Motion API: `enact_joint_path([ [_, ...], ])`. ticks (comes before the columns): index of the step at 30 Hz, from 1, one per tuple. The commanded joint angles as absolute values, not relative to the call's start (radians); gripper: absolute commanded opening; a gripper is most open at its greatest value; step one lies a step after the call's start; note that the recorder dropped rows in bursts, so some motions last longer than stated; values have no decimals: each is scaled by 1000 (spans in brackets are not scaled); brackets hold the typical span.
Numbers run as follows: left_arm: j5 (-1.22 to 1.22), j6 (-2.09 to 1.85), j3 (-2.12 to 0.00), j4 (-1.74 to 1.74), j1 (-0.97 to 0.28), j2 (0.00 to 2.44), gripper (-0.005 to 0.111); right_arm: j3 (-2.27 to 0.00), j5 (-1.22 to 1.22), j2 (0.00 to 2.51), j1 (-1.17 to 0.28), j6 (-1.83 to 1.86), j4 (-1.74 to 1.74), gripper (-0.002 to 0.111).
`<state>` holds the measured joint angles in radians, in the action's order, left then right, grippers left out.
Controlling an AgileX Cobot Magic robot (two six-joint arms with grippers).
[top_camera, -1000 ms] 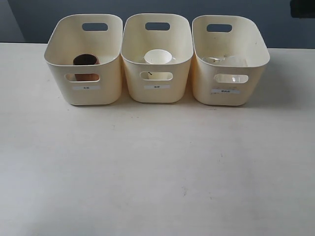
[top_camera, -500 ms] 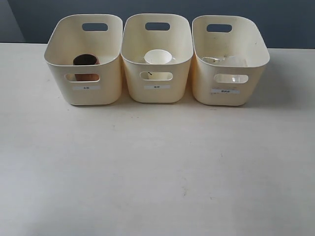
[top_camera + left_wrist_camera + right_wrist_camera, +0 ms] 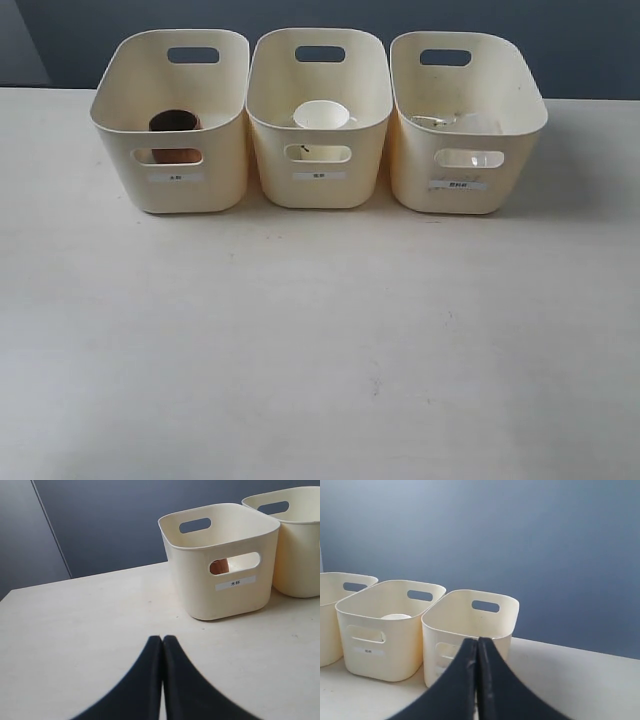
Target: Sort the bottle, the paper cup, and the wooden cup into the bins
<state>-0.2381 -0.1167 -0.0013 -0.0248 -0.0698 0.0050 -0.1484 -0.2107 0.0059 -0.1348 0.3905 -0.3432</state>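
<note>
We saw left gripper point(image 3: 162, 638): two matte black fingers point(image 3: 137, 685), curved, tapering to narrow tips. Right gripper point(image 3: 478, 640) looked alike, faint pale scuffs.

Exterior camera high, looking down on three bins point(image 3: 318, 192), wrist cameras low, oblique, sharing those bins

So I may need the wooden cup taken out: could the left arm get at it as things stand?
Probably yes: the wooden cup stands in the leftmost bin, open above with nothing over it. The left gripper is shut, so it must open first.
</note>
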Motion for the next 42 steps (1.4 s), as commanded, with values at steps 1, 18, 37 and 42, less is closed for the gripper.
enact_joint_path([
  [1,-240,-115,0,-24,-73,0,0,-144,-170,0,-134,393,-322,-1],
  [18,-240,-115,0,-24,-73,0,0,0,30,0,-94,-132,249,-1],
  [37,-240,-115,0,-24,-73,0,0,0,-28,0,189,-131,182,-1],
  [42,-240,-115,0,-24,-73,0,0,0,-28,0,189,-131,182,-1],
])
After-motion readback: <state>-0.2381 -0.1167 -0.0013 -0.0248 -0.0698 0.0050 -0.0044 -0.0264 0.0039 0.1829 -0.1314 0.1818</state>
